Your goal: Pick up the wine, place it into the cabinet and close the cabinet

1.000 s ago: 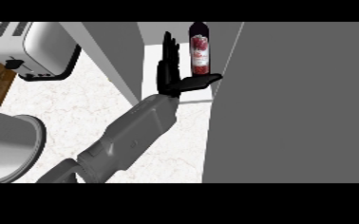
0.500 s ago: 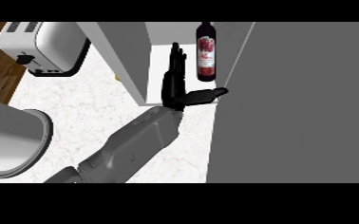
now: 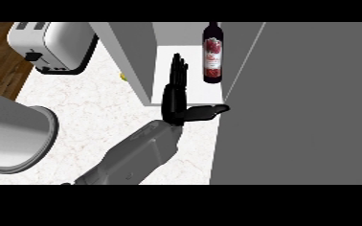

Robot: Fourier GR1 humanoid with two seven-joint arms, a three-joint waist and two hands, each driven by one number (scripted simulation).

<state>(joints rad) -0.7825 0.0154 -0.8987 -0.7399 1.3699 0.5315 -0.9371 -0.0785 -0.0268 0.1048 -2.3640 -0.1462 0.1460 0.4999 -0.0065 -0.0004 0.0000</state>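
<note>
The wine bottle (image 3: pixel 213 52), dark with a red label, stands upright on the white floor of the open cabinet (image 3: pixel 189 90), close to its right side. My left hand (image 3: pixel 175 98) is open in front of the cabinet's mouth, fingers straight and pointing into it. It is left of the bottle, nearer than it, and clear of it. The thumb sticks out to the right, and its tip reaches the edge of the grey cabinet door (image 3: pixel 297 105). The right hand does not show.
The door fills the right side of the view. The cabinet's grey left wall (image 3: pixel 130 57) stands left of the hand. A silver toaster (image 3: pixel 53 45) sits at the back left, and a big grey round vessel (image 3: pixel 21 136) stands at the left edge. A small yellow thing (image 3: pixel 122 76) peeks out by the wall.
My left hand has drawn back from beside the bottle toward me, and its thumb has come off the bottle's base to the door's edge. The bottle stays standing in the cabinet.
</note>
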